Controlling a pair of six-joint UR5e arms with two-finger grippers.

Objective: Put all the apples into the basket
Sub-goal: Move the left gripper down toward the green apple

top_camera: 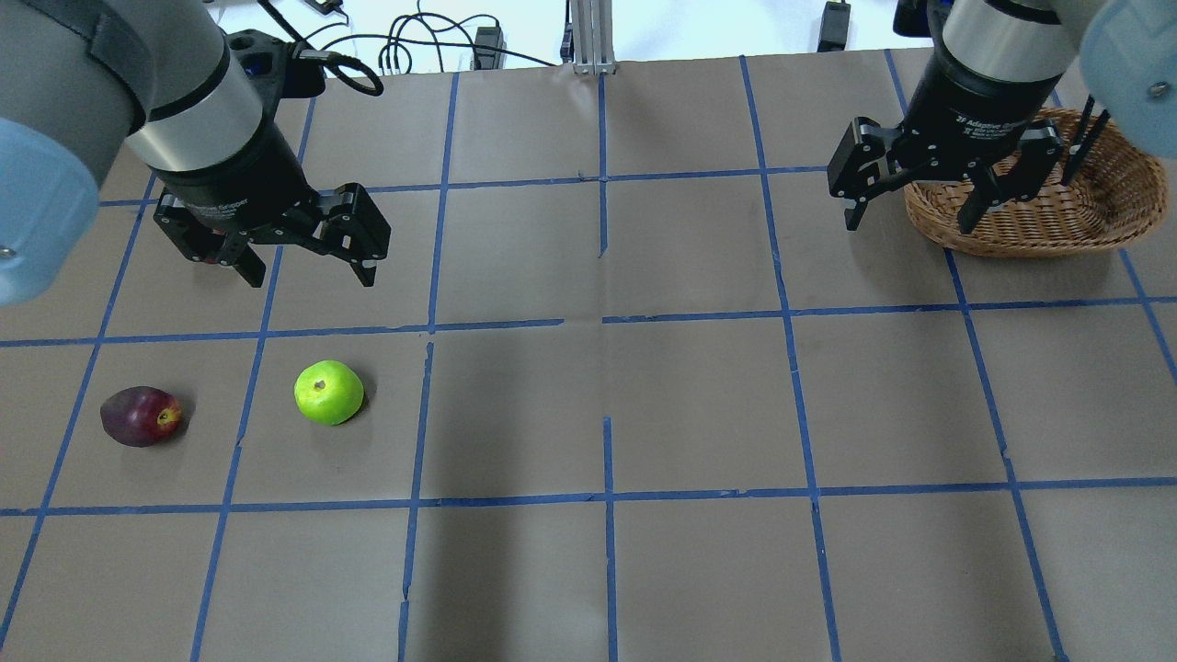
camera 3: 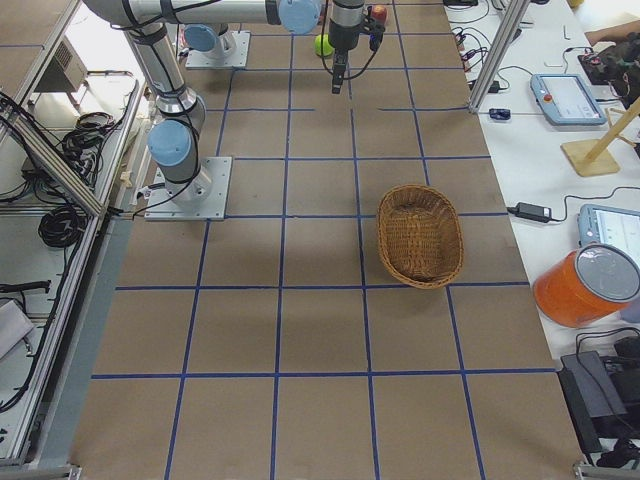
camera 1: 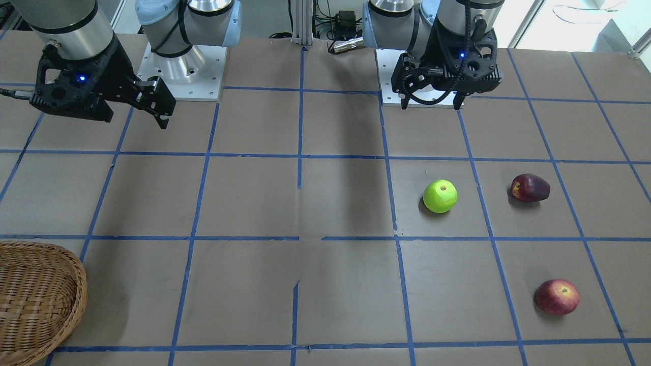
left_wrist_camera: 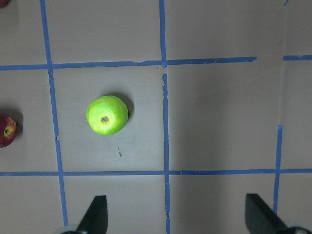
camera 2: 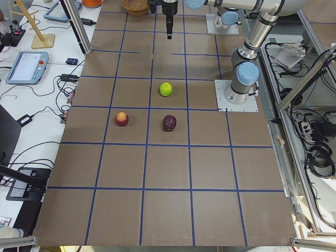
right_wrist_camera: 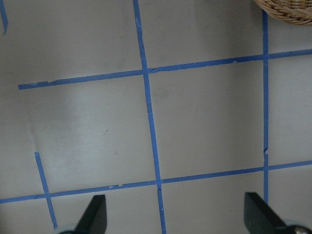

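The lime green apple [camera 1: 440, 195] [top_camera: 328, 393] [left_wrist_camera: 107, 115] lies on the table below my left gripper [top_camera: 308, 274] [camera 1: 432, 104], which hangs open and empty above it. The maroon apple [camera 1: 530, 187] [top_camera: 140, 416] lies beside the green one, further to my left. The red apple [camera 1: 557, 297] [camera 2: 122, 118] lies further from my base; my left arm hides it in the overhead view. The wicker basket [top_camera: 1103, 216] [camera 1: 35, 300] [camera 3: 420, 235] holds nothing and stands at the far right. My right gripper [top_camera: 908, 223] hangs open and empty high above the bare table, short of the basket.
Blue tape lines grid the brown table. The two arm base plates [camera 1: 208, 84] [camera 1: 391, 96] sit at the robot's edge. Benches beside the table carry tablets, cables and an orange container [camera 3: 585, 285].
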